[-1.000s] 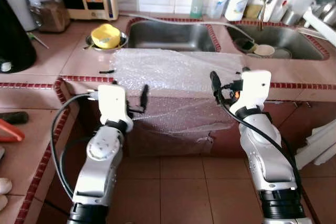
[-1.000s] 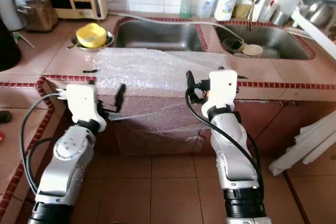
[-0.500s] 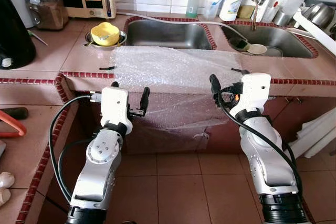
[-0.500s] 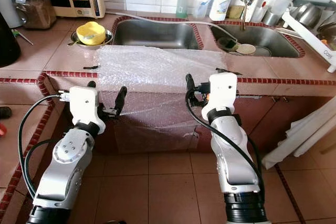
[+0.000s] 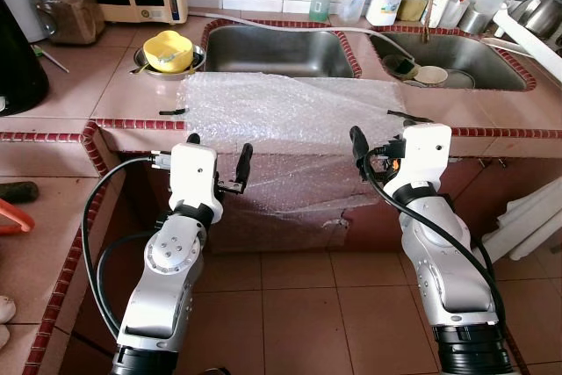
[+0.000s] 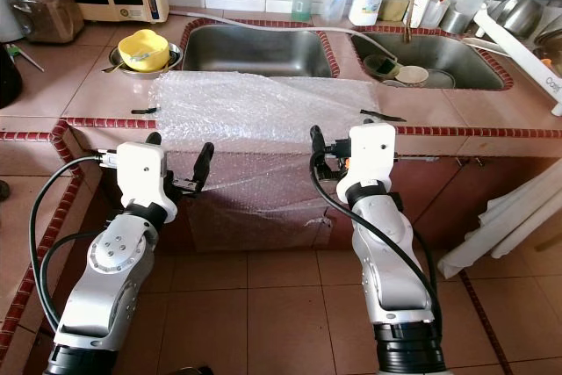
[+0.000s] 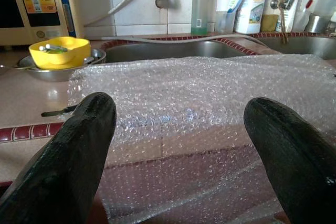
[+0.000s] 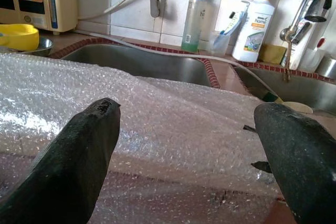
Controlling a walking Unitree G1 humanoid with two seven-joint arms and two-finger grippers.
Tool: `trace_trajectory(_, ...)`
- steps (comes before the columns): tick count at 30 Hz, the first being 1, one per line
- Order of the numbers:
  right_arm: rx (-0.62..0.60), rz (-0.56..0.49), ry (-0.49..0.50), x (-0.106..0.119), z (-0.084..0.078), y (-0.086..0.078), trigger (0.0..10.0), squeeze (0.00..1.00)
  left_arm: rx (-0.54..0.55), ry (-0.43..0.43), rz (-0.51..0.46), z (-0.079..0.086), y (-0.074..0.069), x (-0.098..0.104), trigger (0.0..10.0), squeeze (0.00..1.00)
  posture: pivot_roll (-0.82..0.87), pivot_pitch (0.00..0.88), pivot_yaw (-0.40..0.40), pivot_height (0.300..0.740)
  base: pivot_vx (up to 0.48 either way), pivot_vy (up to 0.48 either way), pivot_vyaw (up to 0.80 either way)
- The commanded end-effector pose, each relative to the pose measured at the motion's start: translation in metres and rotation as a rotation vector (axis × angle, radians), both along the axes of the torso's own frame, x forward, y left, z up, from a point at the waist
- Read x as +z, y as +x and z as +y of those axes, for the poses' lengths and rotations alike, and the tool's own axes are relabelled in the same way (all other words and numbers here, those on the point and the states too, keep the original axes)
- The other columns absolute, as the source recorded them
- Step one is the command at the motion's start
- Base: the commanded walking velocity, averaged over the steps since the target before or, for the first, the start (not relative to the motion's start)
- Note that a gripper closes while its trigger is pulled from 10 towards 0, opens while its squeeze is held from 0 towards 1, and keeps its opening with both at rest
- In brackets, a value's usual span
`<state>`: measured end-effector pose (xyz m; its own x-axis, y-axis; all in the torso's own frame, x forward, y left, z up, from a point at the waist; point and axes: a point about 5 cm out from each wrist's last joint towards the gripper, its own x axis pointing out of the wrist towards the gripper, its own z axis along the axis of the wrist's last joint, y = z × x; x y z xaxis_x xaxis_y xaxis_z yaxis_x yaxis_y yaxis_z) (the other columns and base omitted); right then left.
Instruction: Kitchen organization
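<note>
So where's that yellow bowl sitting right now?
The yellow bowl sits in a metal dish on the counter, on the robot's left, beside the left sink and behind the bubble wrap.

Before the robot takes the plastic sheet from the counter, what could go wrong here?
The bubble wrap hangs over the counter edge, so a pull on one side by the open left gripper or open right gripper might let it slide to the floor. Its far edge lies close to the yellow bowl and the left sink, so dragging could disturb the bowl.
</note>
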<state>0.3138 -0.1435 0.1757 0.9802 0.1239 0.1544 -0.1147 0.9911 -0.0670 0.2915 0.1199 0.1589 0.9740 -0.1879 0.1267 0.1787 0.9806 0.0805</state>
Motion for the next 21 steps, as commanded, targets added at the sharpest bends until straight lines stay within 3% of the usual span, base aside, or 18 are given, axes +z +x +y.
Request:
trace_trajectory(1,-0.010,-0.021,0.008,0.0059,-0.0023,-0.0016,10.0,0.00,-0.013,0.008,-0.012,-0.0033,-0.0013,0.0032,10.0,0.00,-0.02,0.116,-0.058,0.740,0.000,0.000,0.00)
trace_trajectory(21,-0.011,-0.013,0.047,0.0053,-0.0018,-0.0005,10.0,0.00,0.001,0.017,-0.029,-0.0029,0.0003,0.0053,10.0,0.00,-0.02,0.105,-0.067,0.740,0.000,0.000,0.00)
